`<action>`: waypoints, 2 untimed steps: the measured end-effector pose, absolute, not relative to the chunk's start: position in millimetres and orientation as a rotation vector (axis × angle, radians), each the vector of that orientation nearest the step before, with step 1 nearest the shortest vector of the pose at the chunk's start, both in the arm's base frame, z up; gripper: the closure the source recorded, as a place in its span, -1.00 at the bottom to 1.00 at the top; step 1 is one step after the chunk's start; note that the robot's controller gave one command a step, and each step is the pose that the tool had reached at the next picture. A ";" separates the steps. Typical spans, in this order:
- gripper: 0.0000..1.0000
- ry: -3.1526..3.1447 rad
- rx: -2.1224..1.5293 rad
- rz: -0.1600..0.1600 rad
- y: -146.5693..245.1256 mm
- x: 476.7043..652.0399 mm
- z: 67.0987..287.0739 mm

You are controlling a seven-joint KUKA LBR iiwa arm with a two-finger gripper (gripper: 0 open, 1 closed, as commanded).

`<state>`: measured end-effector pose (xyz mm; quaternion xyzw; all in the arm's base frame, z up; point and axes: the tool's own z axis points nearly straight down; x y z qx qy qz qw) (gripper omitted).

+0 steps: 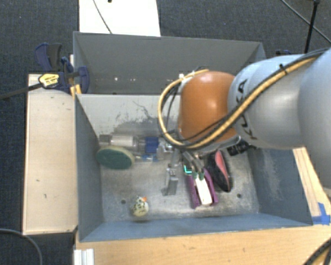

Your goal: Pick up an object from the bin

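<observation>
My fingers point(182, 185) hang apart and empty low in the bin point(154, 65), the purple-and-white bar point(202, 191) lying just beside them at mid-right, so I should centre over it, straddle its narrow width, then close.

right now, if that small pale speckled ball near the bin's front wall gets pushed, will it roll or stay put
The small pale speckled ball looks round, so it would probably roll on the floor of the grey metal bin. It lies alone, with nothing beside it to stop it. Being small, it is likely light.
</observation>
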<state>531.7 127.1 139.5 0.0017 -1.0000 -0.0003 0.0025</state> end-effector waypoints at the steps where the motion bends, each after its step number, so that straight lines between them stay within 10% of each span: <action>1: -1.00 -3.127 0.335 -0.007 244.9 520.1 102.0; 2: -1.00 -3.116 0.412 0.005 136.1 506.0 126.0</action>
